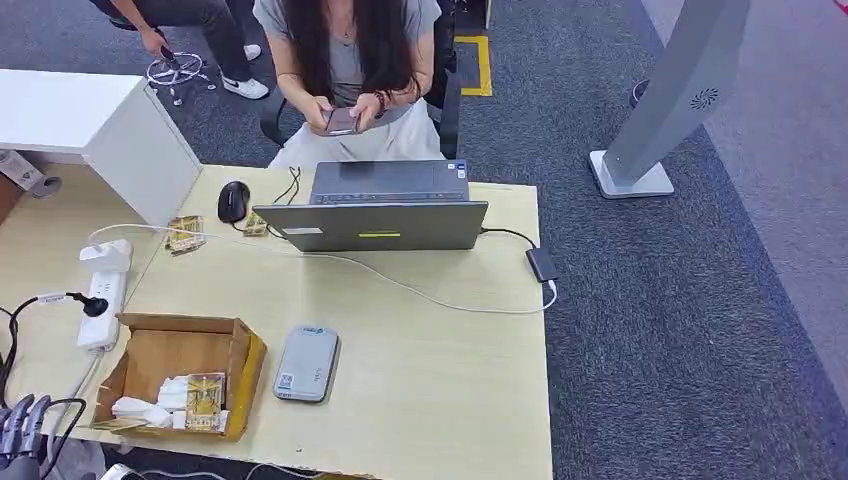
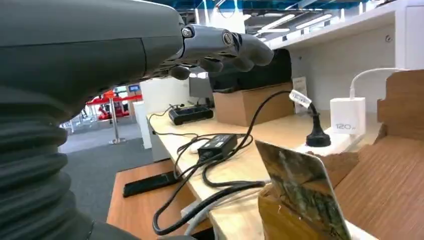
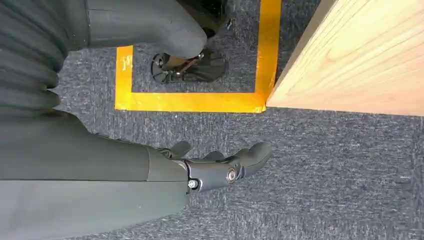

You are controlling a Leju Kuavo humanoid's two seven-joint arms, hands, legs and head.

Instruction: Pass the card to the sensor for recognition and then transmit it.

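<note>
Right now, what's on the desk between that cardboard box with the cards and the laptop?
In the head view, mostly bare tabletop separates the cardboard box from the laptop, crossed by a thin white cable. The grey sensor lies beside the box.

A pale wood-grain table with a smooth matt top. On it, an open box of plain brown cardboard, rough at its torn edges, holds a glossy printed card and crumpled white paper. The sensor looks like smooth grey plastic. The floor is coarse dark grey carpet.
</note>
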